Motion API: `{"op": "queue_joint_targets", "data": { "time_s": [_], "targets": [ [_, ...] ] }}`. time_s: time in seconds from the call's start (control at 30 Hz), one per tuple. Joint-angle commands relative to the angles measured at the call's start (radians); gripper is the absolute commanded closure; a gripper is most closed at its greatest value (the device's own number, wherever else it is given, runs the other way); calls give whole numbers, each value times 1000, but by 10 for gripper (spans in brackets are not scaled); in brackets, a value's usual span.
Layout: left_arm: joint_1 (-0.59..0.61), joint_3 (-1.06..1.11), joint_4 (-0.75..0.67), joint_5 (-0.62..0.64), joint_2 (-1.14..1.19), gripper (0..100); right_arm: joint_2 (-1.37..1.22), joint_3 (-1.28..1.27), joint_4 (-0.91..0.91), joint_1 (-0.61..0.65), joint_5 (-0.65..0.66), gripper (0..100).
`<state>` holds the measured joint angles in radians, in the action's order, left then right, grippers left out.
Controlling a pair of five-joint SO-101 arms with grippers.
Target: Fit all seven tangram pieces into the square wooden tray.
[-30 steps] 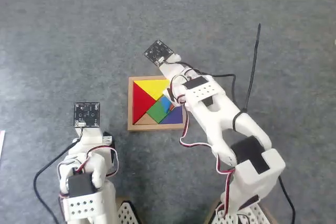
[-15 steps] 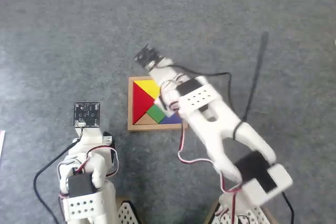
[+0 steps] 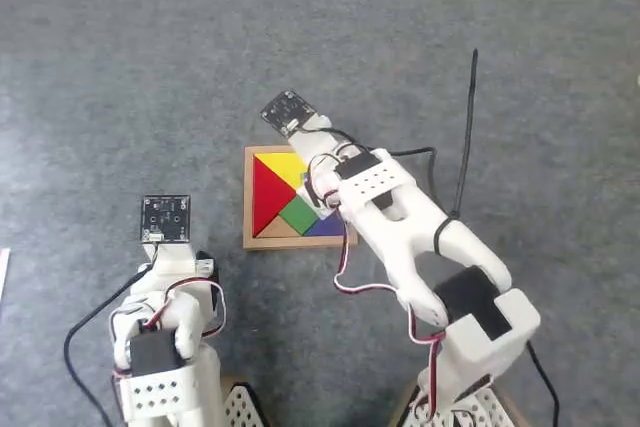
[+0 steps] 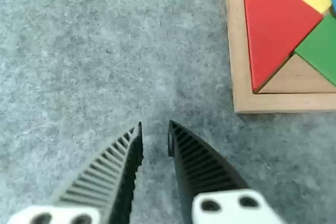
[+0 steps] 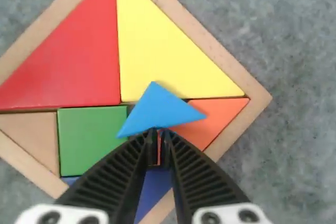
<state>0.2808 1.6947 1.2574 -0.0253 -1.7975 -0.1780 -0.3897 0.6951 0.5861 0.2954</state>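
The right claw (image 5: 158, 132) hangs over the middle of the wooden tray (image 5: 261, 98), pinched nearly shut on the long edge of a small blue triangle (image 5: 157, 109). That is the last loose piece. The others already lie flat in the tray: the big red triangle (image 5: 73, 61) and big yellow triangle (image 5: 157, 51) fill one half. The green square (image 5: 92, 137), a wood-coloured triangle (image 5: 29, 135), an orange piece (image 5: 218, 116) and a dark blue piece (image 3: 326, 230) fill the other.

The blue triangle's tip points toward the yellow triangle, at the tray's centre. Its long edge runs across the claw, from the green square's corner over to the orange piece. It overlaps the edges of the yellow and orange pieces, so I judge it is not yet down in its gap. The gap itself is hidden underneath, but it should sit right below, between yellow, green and orange.

If so, the coming move turns on lining up that long edge. The piece looks skewed against the seams around it and wants a small twist before it can drop straight in.

The left claw (image 4: 155, 127) is over the grey table (image 4: 79, 51), off the tray's rim (image 4: 239, 77) near the wood-coloured triangle's corner. Its jaws are a little apart and hold nothing. The right arm is plainly the nearer one.
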Motion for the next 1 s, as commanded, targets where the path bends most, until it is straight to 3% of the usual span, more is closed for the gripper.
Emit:
{"op": "queue_joint_targets", "data": {
  "time_s": [0.0,0.23,0.43,0.6,0.97],
  "targets": [
    [-3,-12,3,0,-18,919,53,12,25,-13,-5,965],
    [-3,-12,3,0,-18,919,183,6,64,-8,-15,965],
    [-3,-12,3,0,-18,919,53,2,-174,47,-72,965],
    [-3,-12,3,0,-18,919,-102,8,-338,51,-43,965],
    [-3,-12,3,0,-18,919,-19,2,-142,64,121,965]
  ]
}}
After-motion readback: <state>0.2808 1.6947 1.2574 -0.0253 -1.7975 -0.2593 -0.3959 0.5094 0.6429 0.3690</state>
